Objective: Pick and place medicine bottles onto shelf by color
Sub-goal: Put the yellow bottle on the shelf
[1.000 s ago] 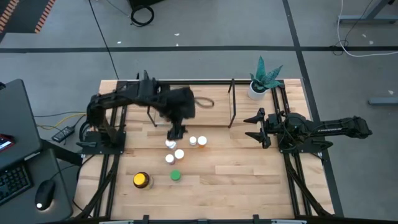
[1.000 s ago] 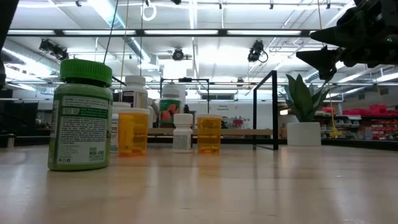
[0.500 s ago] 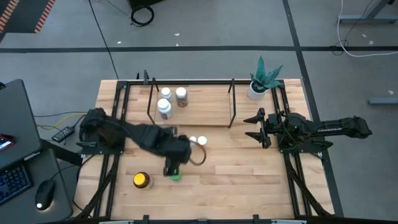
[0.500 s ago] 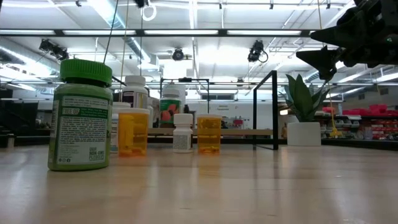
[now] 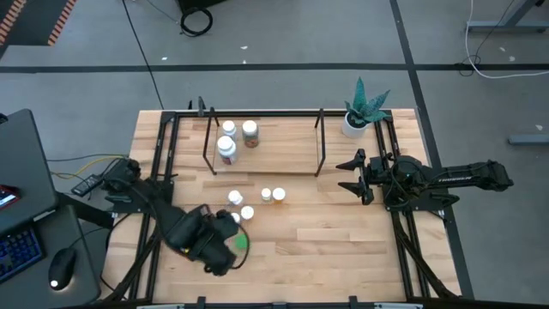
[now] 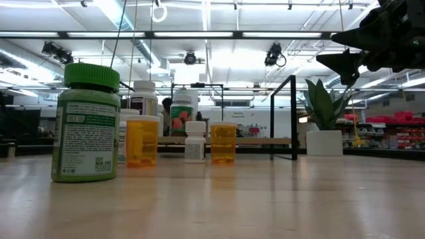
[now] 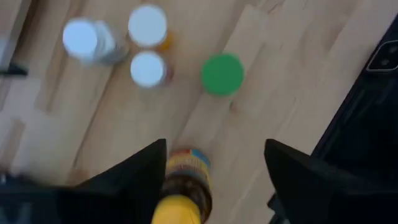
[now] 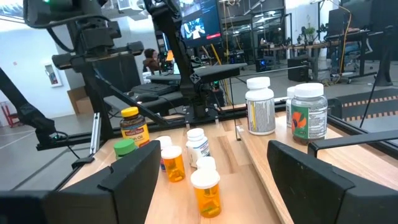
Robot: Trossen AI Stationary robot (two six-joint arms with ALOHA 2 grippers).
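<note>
3 white-capped medicine bottles [image 5: 227, 148] stand on the wood base of the shelf [image 5: 319, 142], which reads as the part of the sorting already done. Left on the table are a cluster of 5 small white-capped bottles [image 5: 273, 195] just in front of the shelf, the green-capped bottle [image 7: 222, 74] nearer the front edge, and beside it the yellow-capped amber bottle [image 7: 184, 200].

The left gripper [image 7: 214, 165] hangs above that amber bottle with its fingers spread wide and nothing held, so the judgement is that this bottle is the next pick. The right gripper [image 5: 353, 176] waits at the right of the table near the shelf end, fingers apart and empty.

The surface is a light butcher-block table [image 5: 343, 240] with black rails along both sides and a potted plant [image 5: 358, 110] at the back right corner. Beyond it lies a grey floor, and the low view shows a workshop with strip lights overhead.
</note>
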